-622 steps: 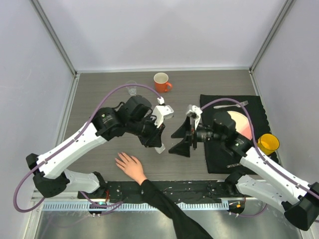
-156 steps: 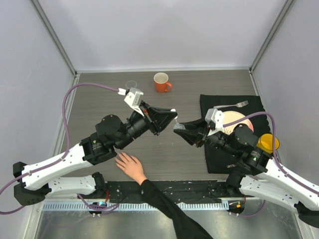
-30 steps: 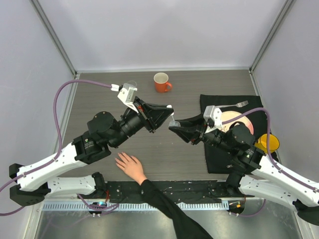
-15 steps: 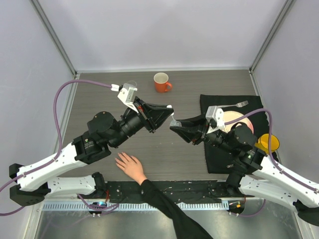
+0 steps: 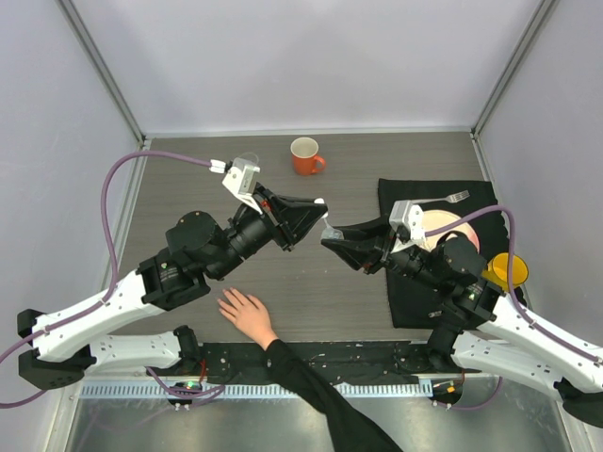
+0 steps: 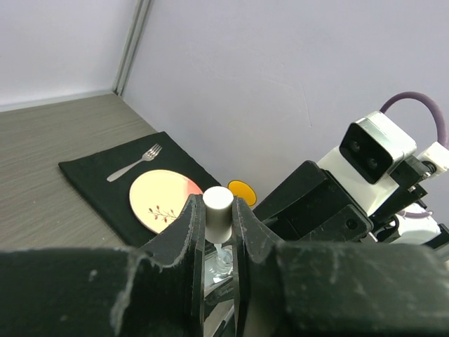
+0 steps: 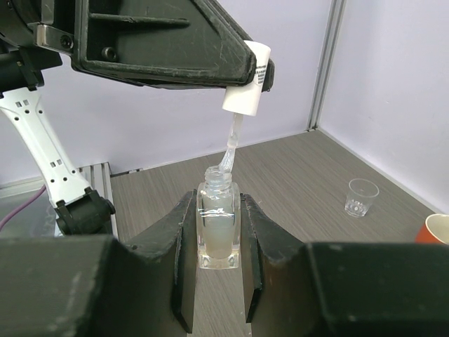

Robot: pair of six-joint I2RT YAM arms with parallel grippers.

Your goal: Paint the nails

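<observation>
A bare hand with a black sleeve lies flat near the front edge, fingers spread; its nails are too small to make out. Above mid-table my right gripper is shut on a small clear bottle, which stands upright and uncapped. My left gripper is shut on the bottle's white cap. The cap's brush hangs down with its tip in the bottle neck. Both grippers are up and right of the hand, well apart from it.
An orange mug and a small clear cup stand at the back. On the right a black mat carries a plate and a fork. A yellow cup sits at the mat's right edge.
Over the last second both grippers have stayed almost still. The hand has stayed still.
</observation>
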